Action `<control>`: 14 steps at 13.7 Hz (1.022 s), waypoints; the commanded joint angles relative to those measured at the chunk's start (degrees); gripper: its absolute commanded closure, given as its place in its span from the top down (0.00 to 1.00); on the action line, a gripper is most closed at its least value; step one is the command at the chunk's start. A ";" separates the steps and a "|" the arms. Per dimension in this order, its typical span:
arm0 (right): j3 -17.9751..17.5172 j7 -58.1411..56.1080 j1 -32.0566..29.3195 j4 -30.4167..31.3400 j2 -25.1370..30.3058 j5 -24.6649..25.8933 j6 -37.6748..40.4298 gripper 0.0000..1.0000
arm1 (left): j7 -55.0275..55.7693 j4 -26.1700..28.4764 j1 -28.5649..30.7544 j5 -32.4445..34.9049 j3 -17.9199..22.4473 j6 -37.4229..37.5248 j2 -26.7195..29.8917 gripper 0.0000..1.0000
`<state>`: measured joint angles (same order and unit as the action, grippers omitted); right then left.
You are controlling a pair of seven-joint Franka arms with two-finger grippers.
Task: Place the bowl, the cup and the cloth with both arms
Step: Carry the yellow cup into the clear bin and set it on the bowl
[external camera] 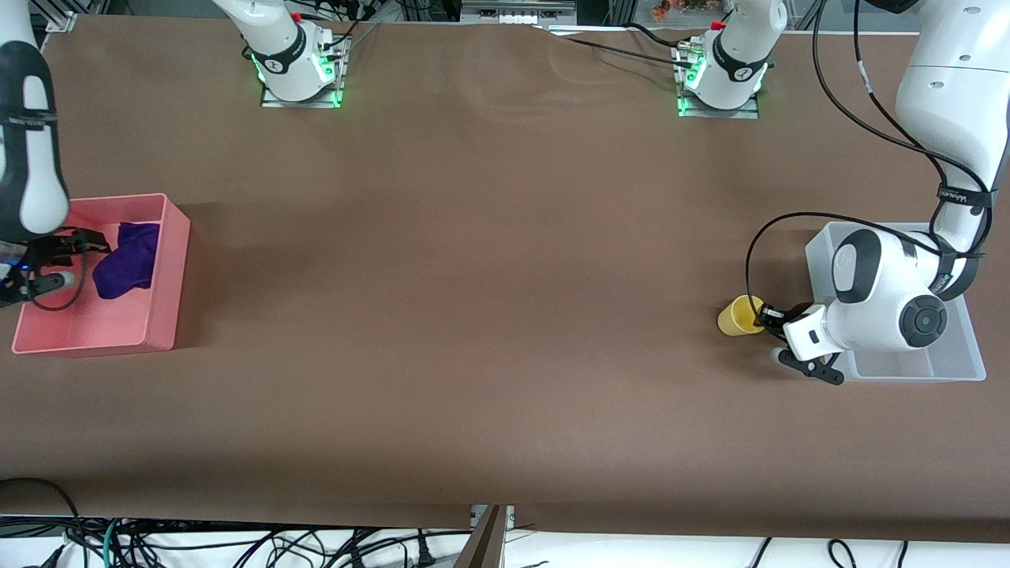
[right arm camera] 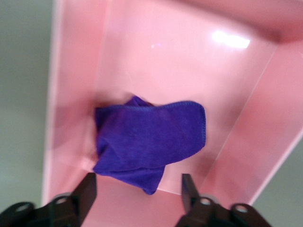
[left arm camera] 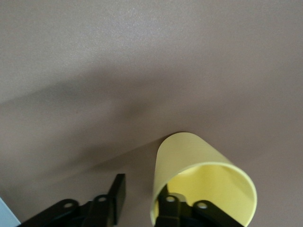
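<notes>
Two tools busy. Left tool [external camera: 777, 335] is closing to pinch the cup [external camera: 740, 315] by its rim, upright on the table [external camera: 473, 276] beside the clear bin [external camera: 959, 359]. Right tool [right arm camera: 137, 189], spread, over the cloth [external camera: 126, 260] in the pink bin [external camera: 170, 268]. Risk: one-wall grip lets cup slip.

The counter [external camera: 489, 260] wears a matt brown covering, faintly wrinkled. The cloth [right arm camera: 149, 139] looks like soft, napped fabric with a stitched hem. The pink bin [right arm camera: 246, 118] is glossy plastic; the yellow cup [left arm camera: 203, 182] smooth, dull-sheened plastic.
</notes>
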<state>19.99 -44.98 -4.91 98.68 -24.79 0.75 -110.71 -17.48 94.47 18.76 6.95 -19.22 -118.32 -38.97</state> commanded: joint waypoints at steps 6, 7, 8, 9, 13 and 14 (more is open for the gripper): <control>-14.16 25.95 1.13 -22.10 5.36 -0.40 26.39 1.00 | 0.87 -3.31 -0.04 0.35 -0.38 9.30 4.94 0.00; -16.80 29.83 1.13 -23.17 6.58 -0.57 28.07 1.00 | 0.35 -4.11 0.31 0.70 -0.20 12.90 6.96 0.00; -19.43 33.43 1.13 -23.18 7.81 -0.31 28.79 1.00 | -0.09 -5.24 0.83 1.22 0.06 16.16 8.46 0.00; -21.29 37.39 1.13 -23.18 8.61 -0.05 29.23 1.00 | -1.49 -6.21 1.27 1.40 0.67 19.93 9.86 0.00; -25.08 40.68 1.92 -22.39 10.64 -0.05 26.34 1.00 | -9.93 -6.67 6.79 10.17 1.65 24.10 12.51 0.00; -25.08 40.68 1.83 -22.39 10.81 0.04 25.99 1.00 | -12.20 -4.84 9.51 11.32 1.56 21.14 12.60 0.00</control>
<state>-4.69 -4.71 -2.64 75.64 -14.87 -0.06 -83.53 -25.37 87.07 24.37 15.44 -17.25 -94.63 -26.53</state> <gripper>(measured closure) 0.000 0.960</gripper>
